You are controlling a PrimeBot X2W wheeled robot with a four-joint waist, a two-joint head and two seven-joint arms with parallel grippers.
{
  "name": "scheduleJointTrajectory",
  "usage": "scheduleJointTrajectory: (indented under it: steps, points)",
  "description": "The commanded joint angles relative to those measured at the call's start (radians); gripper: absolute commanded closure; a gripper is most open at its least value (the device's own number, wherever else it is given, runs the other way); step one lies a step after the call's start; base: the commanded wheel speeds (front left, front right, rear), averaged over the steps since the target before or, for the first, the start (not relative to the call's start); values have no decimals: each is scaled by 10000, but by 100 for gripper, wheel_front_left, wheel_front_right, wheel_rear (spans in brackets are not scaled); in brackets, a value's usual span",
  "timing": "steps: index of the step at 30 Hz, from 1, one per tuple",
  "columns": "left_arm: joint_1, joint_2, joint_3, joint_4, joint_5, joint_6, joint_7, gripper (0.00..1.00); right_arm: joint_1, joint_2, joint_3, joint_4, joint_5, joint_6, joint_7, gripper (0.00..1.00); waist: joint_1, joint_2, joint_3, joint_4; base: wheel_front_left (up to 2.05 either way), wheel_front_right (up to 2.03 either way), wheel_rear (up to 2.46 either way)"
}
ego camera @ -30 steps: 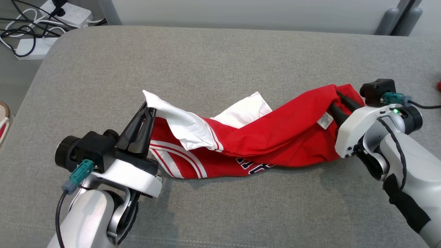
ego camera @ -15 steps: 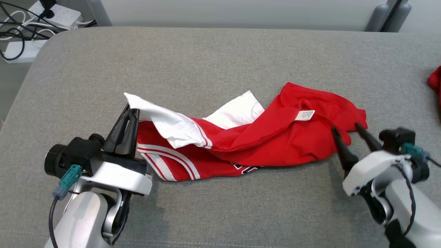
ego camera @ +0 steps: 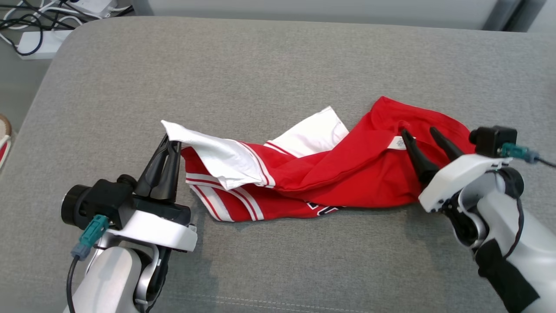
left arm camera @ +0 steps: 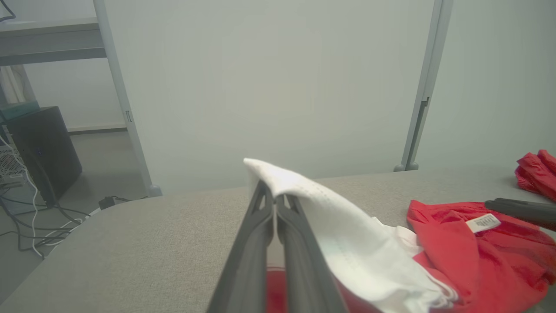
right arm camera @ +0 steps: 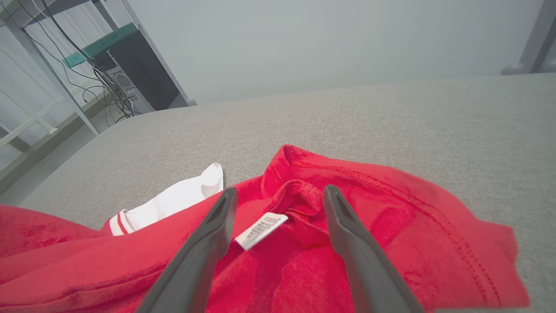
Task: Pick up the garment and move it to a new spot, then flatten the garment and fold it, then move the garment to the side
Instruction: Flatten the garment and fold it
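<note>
The garment (ego camera: 347, 174), a red shirt with white sleeves and striped trim, lies crumpled across the grey cushion (ego camera: 278, 65). My left gripper (ego camera: 170, 142) is shut on a white sleeve edge and holds it slightly raised; in the left wrist view the white cloth (left arm camera: 347, 243) drapes over my closed left gripper (left arm camera: 274, 193). My right gripper (ego camera: 419, 133) stands open over the red collar end, with the white label (ego camera: 398, 142) beside its left finger. In the right wrist view the right gripper (right arm camera: 280, 191) frames the label (right arm camera: 260, 230) and the collar of the garment (right arm camera: 391, 226).
Power strips and cables (ego camera: 34, 39) lie on the floor beyond the cushion's far left corner. A shoe (ego camera: 3, 139) shows at the left edge. Another red cloth (left arm camera: 534, 174) sits on the cushion to the far right.
My right gripper opened and let go of the red end, which dropped onto the cushion, then came back over the collar. The left grip is unchanged. The camera shifted.
</note>
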Motion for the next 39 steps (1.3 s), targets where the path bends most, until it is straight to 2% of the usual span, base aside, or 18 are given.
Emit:
scheduleJointTrajectory:
  steps: [1,11,21,23,24,25,26,27,39]
  points:
    - [-245,176,322,-286,1,67,-48,100,-292,-60,187,113,192,14,250,0,0,0,42,152,0,0,0]
    - [-76,71,148,-400,-55,133,-55,100,-1586,-367,656,1693,1541,14,2808,0,0,0,130,892,0,0,0]
    - [-179,-78,-43,-254,-93,82,-129,100,-2137,-456,1402,2654,1703,14,3397,0,0,0,262,1183,0,0,0]
    - [-236,-101,-89,-215,-94,53,-140,100,-2194,-460,1567,2697,1722,14,3386,15,0,0,293,1224,0,0,0]
    - [-261,-106,-104,-196,-95,43,-146,100,-2221,-466,1672,2689,1712,14,3371,43,0,0,312,1234,0,0,0]
    - [-284,-109,-114,-177,-97,34,-151,100,-2246,-478,1795,2644,1691,14,3320,54,0,0,333,1239,0,0,0]
    - [-305,-110,-122,-157,-100,27,-158,100,-2269,-496,1930,2582,1657,14,3235,82,0,0,348,1241,0,0,0]
    - [-325,-111,-129,-136,-104,19,-164,100,-2286,-522,2096,2499,1610,14,3164,100,0,0,362,1242,0,0,0]
    - [-294,79,116,-150,-77,173,-276,100,-2843,-998,3532,1988,1057,14,1267,100,0,0,105,799,0,0,0]
